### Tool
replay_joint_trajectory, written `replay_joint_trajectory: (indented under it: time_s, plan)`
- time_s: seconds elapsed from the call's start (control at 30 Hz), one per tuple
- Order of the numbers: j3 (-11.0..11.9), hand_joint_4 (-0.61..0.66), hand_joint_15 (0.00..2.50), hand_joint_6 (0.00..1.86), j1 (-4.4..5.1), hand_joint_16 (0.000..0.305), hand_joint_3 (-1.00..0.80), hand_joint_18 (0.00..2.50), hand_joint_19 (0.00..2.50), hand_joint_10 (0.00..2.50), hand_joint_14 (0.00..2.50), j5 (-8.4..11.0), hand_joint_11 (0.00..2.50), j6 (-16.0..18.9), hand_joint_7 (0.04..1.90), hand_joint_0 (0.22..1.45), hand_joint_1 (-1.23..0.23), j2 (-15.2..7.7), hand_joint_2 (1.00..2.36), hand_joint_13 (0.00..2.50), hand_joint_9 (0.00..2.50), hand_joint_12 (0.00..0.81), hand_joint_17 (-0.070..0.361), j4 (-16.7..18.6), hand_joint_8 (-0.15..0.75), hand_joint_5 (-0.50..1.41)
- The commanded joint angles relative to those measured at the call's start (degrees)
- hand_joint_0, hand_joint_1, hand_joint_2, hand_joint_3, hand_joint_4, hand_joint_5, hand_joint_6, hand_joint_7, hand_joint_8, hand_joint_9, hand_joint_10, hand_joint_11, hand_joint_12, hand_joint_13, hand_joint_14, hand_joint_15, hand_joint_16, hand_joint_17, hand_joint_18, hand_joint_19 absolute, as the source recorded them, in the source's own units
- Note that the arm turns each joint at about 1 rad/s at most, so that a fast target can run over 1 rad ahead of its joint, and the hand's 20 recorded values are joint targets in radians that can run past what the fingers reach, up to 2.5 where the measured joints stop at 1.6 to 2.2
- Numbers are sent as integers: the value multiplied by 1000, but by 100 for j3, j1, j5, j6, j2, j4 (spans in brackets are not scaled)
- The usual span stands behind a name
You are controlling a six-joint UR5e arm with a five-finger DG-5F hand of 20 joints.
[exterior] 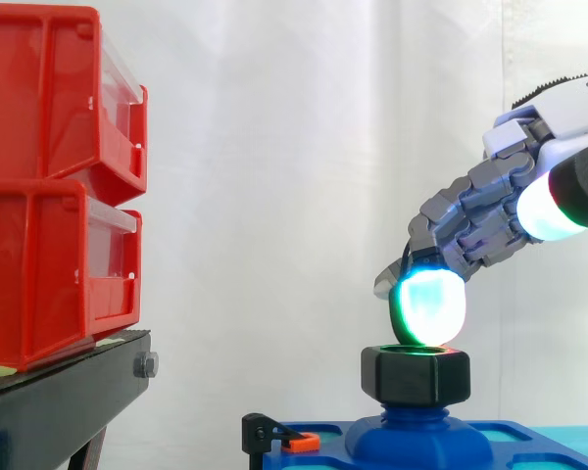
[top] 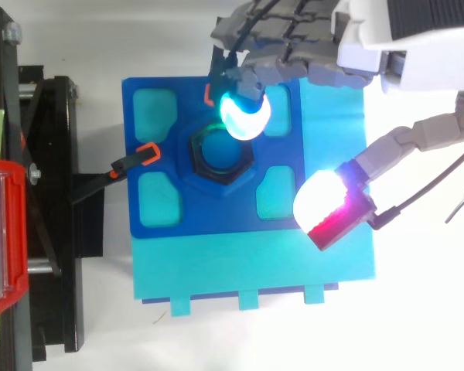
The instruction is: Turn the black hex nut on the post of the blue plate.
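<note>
White curtain hangs behind the work in the side view, where we see two red bins stacked on a black stand at the left. Low at the right is the blue plate, with its post rising from the middle. The black hex nut sits on that post. The hand enters from the right edge and slopes down toward the nut. One fingertip, glowing cyan and green, meets the nut's top face, touching it as far as we can tell. The thumb pad, glowing white, sits high and well apart from the nut, so nothing is pinched. A small orange-tipped clamp sits at the plate's left edge. From the top view we find the plate lying on a turquoise board, with the nut near its centre. The cyan fingertip covers the nut's upper right rim, and the other fingers are bunched just behind it. The thumb pad, white with a red edge, hovers over the plate's lower right corner, spread wide from the fingers.
</note>
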Motion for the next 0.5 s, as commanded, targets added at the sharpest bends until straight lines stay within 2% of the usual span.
replay_joint_trajectory:
  time_s: [0.0,0.17,0.37,0.47]
  plan:
    - [-1,459,355,504,13,62,-500,0,262,0,3,8,9,-3,1022,457,-484,58,1000,218,192,525,140,-24,433,-237]
    - [25,467,330,505,21,63,-500,42,215,1,3,52,0,24,1002,457,-508,110,1000,255,227,529,143,-33,437,-233]
    - [351,455,350,505,21,62,-500,0,255,0,3,52,10,103,1004,456,-483,110,1000,221,196,528,140,-24,436,-238]
    - [421,458,329,504,65,63,-500,45,214,0,4,166,0,120,945,457,-508,102,1000,254,229,529,143,-24,440,-237]
